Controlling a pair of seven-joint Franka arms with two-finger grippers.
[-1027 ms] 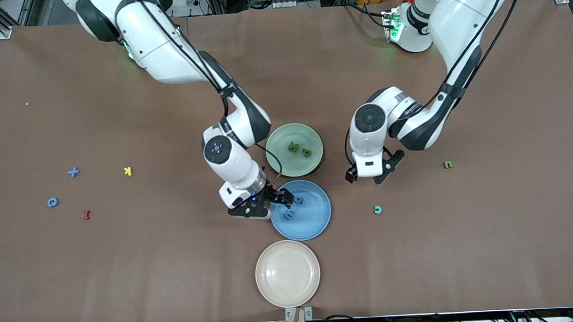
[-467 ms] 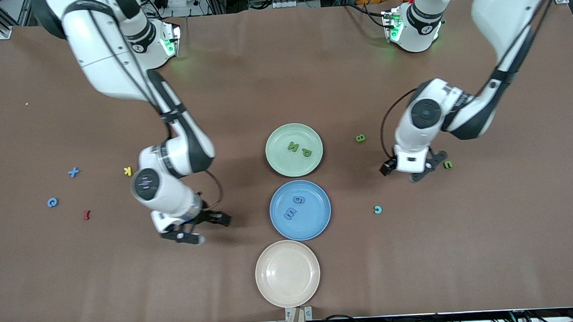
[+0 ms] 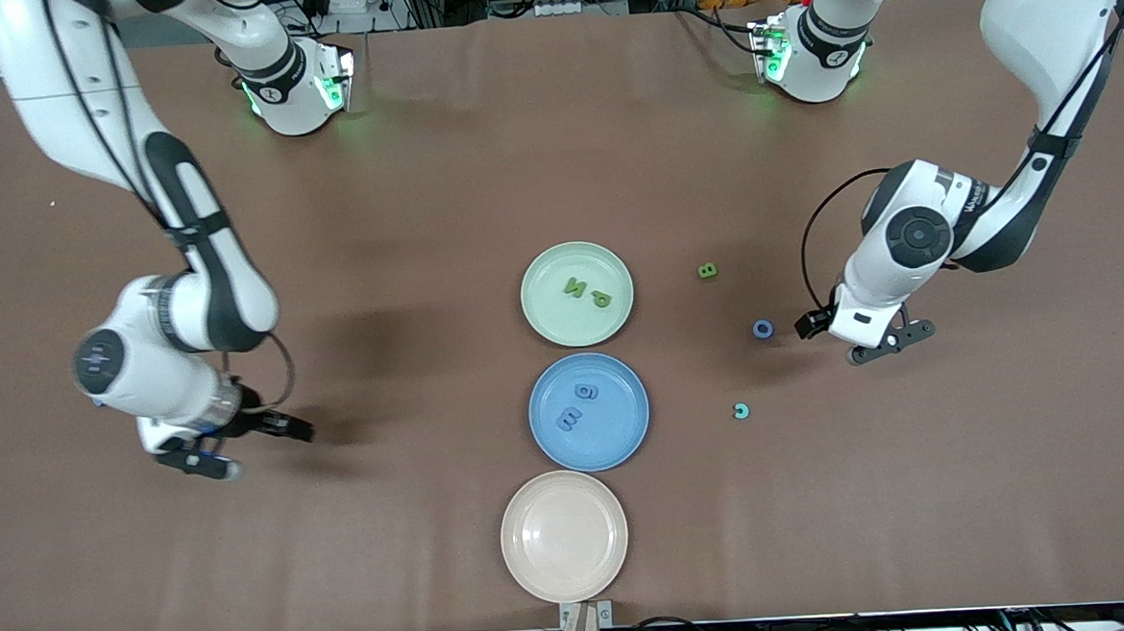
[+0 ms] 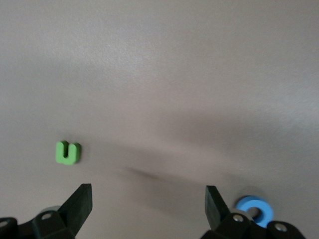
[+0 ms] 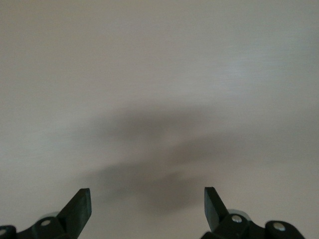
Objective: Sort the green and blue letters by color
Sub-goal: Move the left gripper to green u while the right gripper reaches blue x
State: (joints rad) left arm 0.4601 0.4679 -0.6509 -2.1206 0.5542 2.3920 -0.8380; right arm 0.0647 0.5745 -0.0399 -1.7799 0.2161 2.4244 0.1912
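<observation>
L gripper was seen over bare table toward L arm's end, jaws wide, nothing held; blue O lay just beside it, green letter near in wrist view. R gripper was held low toward R arm's end, jaws wide, empty. Two green letters were noted in green plate, two blue in blue plate. Green B and teal C lay loose.

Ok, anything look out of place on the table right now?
Nothing spilled or mis-sorted: the green plate holds only green letters, the blue plate only blue letters. One oddity: a loose teal letter whose colour falls between blue and green.
</observation>
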